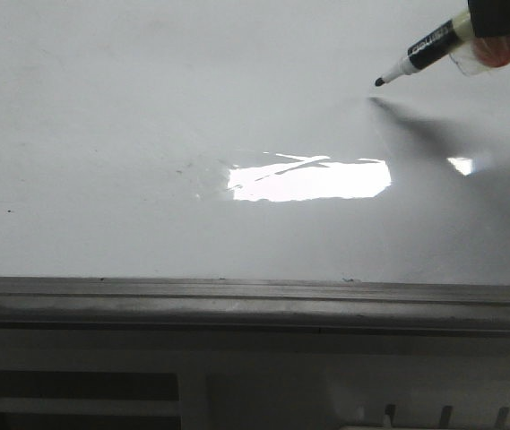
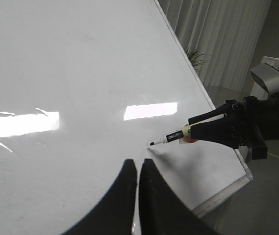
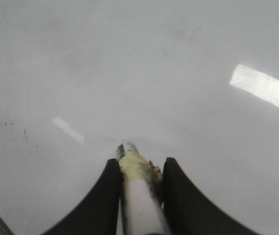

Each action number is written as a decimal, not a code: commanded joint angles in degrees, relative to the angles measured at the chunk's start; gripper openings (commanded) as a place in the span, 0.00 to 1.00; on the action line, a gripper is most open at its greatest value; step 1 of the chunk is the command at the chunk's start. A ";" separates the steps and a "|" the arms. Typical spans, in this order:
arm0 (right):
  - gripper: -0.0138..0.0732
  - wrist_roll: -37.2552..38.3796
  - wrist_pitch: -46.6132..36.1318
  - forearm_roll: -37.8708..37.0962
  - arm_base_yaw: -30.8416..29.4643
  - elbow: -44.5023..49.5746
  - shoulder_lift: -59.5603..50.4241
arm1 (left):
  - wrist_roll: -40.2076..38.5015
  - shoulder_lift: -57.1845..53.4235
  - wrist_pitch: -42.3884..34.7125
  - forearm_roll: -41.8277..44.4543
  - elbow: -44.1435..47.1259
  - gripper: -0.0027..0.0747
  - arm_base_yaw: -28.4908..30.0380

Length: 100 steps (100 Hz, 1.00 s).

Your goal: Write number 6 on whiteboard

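Note:
The whiteboard [image 1: 129, 107] fills the front view, with its grey metal rim [image 1: 237, 300] along the near edge. The number 6 is not written yet; the board shows only faint specks. My right gripper [image 1: 486, 34] comes in at the top right, shut on a white-and-black marker pen [image 1: 423, 47]. The pen's black tip points down-left and hangs just above the board, a small gap away from its shadow. In the right wrist view the fingers [image 3: 114, 178] clamp the pen [image 3: 135, 196]. My left gripper [image 2: 138, 164] hovers over the board, shut and empty, well away from the pen tip [image 2: 152, 143].
Bright glare patches [image 1: 308, 179] lie mid-board. In the left wrist view the board's far corner [image 2: 244, 178] ends near grey curtains [image 2: 217, 34] and a plant [image 2: 198, 58]. Small dark specks [image 3: 24, 133] mark the board surface.

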 commanded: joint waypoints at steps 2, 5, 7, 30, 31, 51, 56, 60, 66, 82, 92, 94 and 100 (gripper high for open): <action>0.09 0.03 -4.21 -0.63 -0.42 -2.09 1.02 | -0.56 0.56 -1.54 -0.11 -1.66 0.01 0.12; 0.09 0.03 -4.11 -0.63 -0.42 -2.09 1.36 | -0.56 0.56 -1.54 -0.11 -1.66 0.01 0.12; 0.09 0.03 -4.11 -0.49 -0.42 -2.09 1.68 | -0.56 0.56 -1.54 -0.11 -1.66 0.01 0.12; 0.09 0.03 -2.17 0.85 -0.42 -2.09 3.66 | -0.56 0.56 -1.54 -0.11 -1.66 0.01 0.12; 0.09 0.03 -2.06 0.84 -0.42 -2.09 3.67 | -0.56 0.56 -1.54 -0.11 -1.66 0.01 0.12; 0.09 0.03 -0.42 2.94 0.95 -2.09 3.77 | -0.56 0.56 -1.54 -0.11 -1.66 0.01 0.12; 0.09 0.03 0.86 3.10 2.00 -2.09 3.77 | -0.56 0.56 -1.54 -0.11 -1.66 0.01 0.12; 0.09 0.03 2.00 3.10 3.11 -2.09 3.77 | -0.56 0.56 -1.54 -0.11 -1.66 0.01 0.12; 0.09 0.03 4.23 3.10 4.79 -2.09 3.77 | -0.56 0.56 -1.54 -0.11 -1.66 0.01 0.12; 0.09 0.03 11.80 3.10 7.84 -2.09 3.77 | -0.56 0.56 -1.54 -0.11 -1.66 0.01 0.12; 0.09 0.03 16.50 3.10 7.55 -2.09 3.65 | -0.56 0.56 -1.54 -0.11 -1.66 0.01 0.12; 0.09 0.03 17.10 3.10 7.46 -2.09 3.47 | -0.56 0.56 -1.54 -0.11 -1.66 0.01 0.12; 0.09 0.03 17.52 2.98 7.07 -2.10 2.66 | -0.56 0.56 -1.54 -0.11 -1.66 0.01 0.12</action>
